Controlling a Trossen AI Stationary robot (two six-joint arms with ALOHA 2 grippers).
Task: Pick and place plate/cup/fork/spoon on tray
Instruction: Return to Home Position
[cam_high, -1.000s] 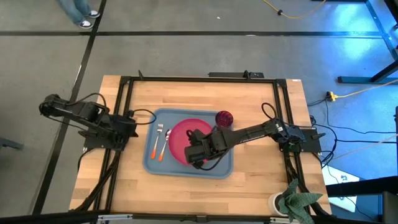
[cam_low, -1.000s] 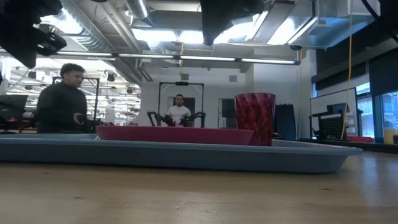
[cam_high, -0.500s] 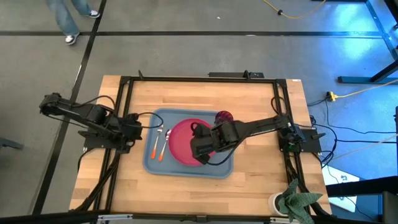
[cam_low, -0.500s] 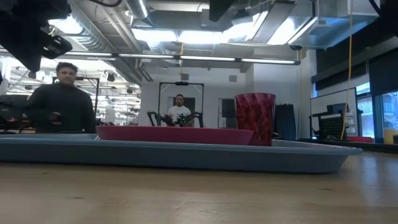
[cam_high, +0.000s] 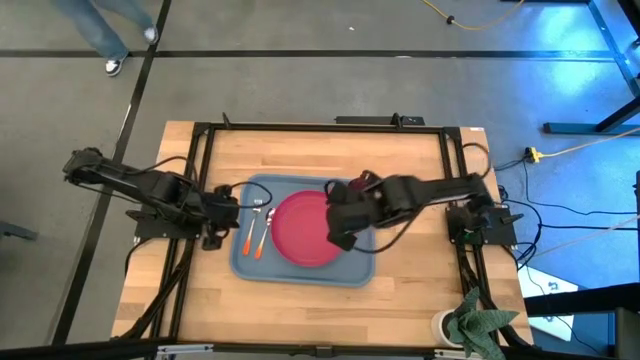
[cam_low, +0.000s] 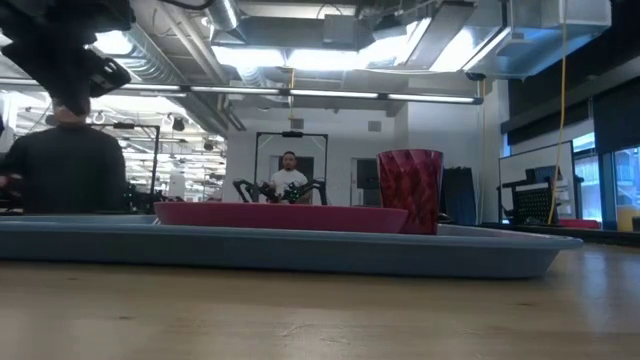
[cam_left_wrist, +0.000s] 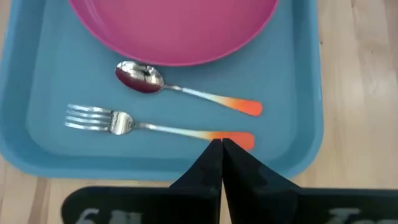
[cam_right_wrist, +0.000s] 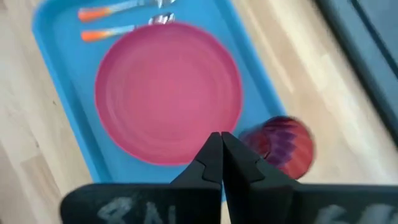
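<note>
Since half a second ago, the right gripper (cam_high: 338, 238) has drawn back over the plate (cam_high: 305, 228) toward the cup (cam_low: 410, 190), fingers closed and empty; the left gripper (cam_high: 213, 213), also closed and empty, has advanced to the tray (cam_high: 352, 275) edge. Plate, cup, fork (cam_left_wrist: 143, 125) and spoon (cam_left_wrist: 180, 91) all rest on the tray, so placement appears complete. No legible writing is visible.

One tray (cam_high: 300, 270), one plate (cam_high: 300, 228), one cup (cam_low: 410, 188), one fork (cam_left_wrist: 118, 122), one spoon (cam_left_wrist: 155, 83).
</note>
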